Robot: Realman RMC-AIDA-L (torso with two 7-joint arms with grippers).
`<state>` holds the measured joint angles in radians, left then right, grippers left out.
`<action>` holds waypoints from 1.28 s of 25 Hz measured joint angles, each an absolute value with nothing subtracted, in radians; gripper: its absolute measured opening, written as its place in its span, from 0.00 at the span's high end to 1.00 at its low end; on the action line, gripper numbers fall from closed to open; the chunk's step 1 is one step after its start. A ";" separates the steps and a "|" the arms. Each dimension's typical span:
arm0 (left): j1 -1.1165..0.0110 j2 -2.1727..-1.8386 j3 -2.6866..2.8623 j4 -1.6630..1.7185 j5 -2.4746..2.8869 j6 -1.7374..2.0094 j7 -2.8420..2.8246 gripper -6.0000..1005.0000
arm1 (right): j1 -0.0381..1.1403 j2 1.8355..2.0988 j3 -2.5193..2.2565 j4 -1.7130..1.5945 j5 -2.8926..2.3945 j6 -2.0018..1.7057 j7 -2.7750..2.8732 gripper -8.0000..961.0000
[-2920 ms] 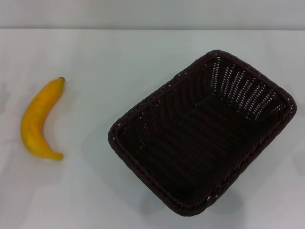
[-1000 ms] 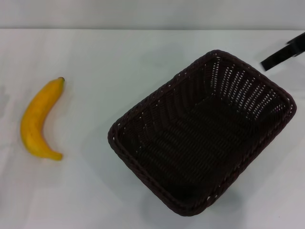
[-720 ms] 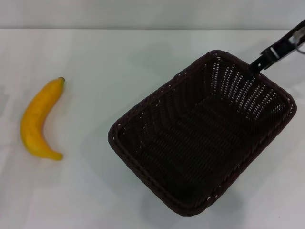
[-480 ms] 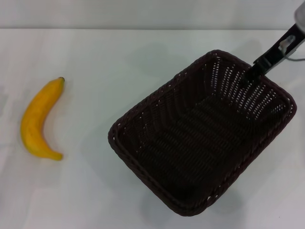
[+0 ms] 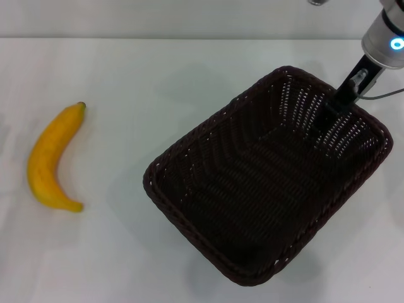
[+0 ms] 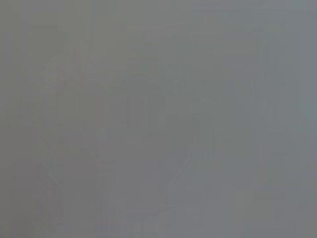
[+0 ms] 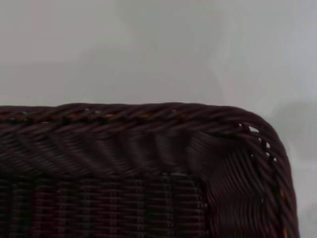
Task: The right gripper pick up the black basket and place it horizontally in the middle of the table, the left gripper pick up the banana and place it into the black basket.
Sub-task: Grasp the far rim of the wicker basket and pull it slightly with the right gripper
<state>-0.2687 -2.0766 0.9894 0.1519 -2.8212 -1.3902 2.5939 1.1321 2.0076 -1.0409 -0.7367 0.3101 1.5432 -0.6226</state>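
The black basket (image 5: 265,183) lies askew on the right half of the white table (image 5: 158,76), open side up with nothing in it. My right gripper (image 5: 332,106) comes in from the upper right on a silver wrist with a blue ring, and its black tip is at the basket's far rim. The right wrist view looks down on a corner of the basket's braided rim (image 7: 148,111) over the tabletop. The yellow banana (image 5: 49,161) lies alone at the left of the table, stem end pointing away from me. The left gripper is out of view.
A pale wall runs along the table's far edge (image 5: 189,38). The left wrist view is a plain grey surface (image 6: 158,119) with nothing to make out.
The right arm has come into view from the upper right and dropped toward the basket's far rim. The basket and banana have not moved.
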 joint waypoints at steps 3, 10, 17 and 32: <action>-0.267 -2.077 0.989 0.152 -2.820 -1.391 2.594 0.13 | 1.127 2.008 -1.049 -0.740 0.302 1.536 -0.615 0.25; -0.268 -2.079 0.992 0.150 -2.820 -1.390 2.594 0.13 | 1.128 2.009 -1.077 -0.729 0.273 1.536 -0.615 0.39; -0.265 -2.080 0.994 0.150 -2.821 -1.395 2.594 0.13 | 1.125 2.011 -1.103 -0.734 0.272 1.534 -0.585 0.67; -0.270 -2.079 0.974 0.156 -2.836 -1.392 2.597 0.13 | 0.993 1.993 -1.070 -1.016 0.215 1.657 -0.260 0.83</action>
<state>-0.2702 -2.0788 0.9737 0.1559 -2.8361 -1.3916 2.5965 0.9931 1.9927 -1.0699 -1.0159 0.2149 1.6572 -0.2605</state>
